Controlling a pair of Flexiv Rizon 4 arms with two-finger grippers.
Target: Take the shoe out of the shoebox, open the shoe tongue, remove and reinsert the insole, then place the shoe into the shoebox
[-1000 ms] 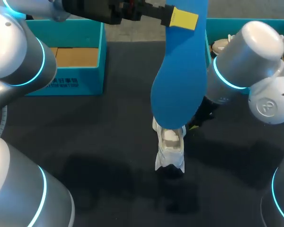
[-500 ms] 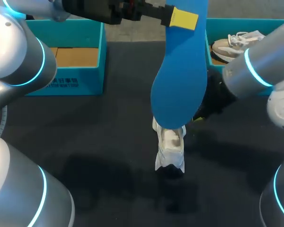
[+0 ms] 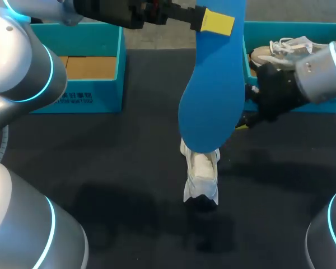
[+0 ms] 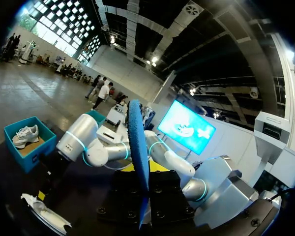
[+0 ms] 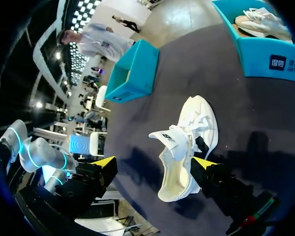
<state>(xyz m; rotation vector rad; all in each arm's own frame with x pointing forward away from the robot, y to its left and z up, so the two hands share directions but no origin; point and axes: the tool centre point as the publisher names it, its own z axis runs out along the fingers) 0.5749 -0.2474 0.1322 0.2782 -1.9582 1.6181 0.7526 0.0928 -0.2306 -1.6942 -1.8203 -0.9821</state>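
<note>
Dark tabletop (image 3: 129, 168) is bearing the white lace-up shoe (image 3: 201, 174). With my left gripper (image 3: 215, 22) I am pinching the blue foam insole (image 3: 213, 95) above it, I judge for reinsertion; my right gripper (image 5: 153, 163) is hovering spread at the shoe's 2 o'clock, ready for steadying.

Overhead head view and wrist views share shoe (image 5: 187, 142).

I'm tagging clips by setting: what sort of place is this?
Likely a robot lab or demo bench set up for shoe handling: a dark table carries two teal shoeboxes and a white shoe, and the left gripper holds up a blue insole.
</note>
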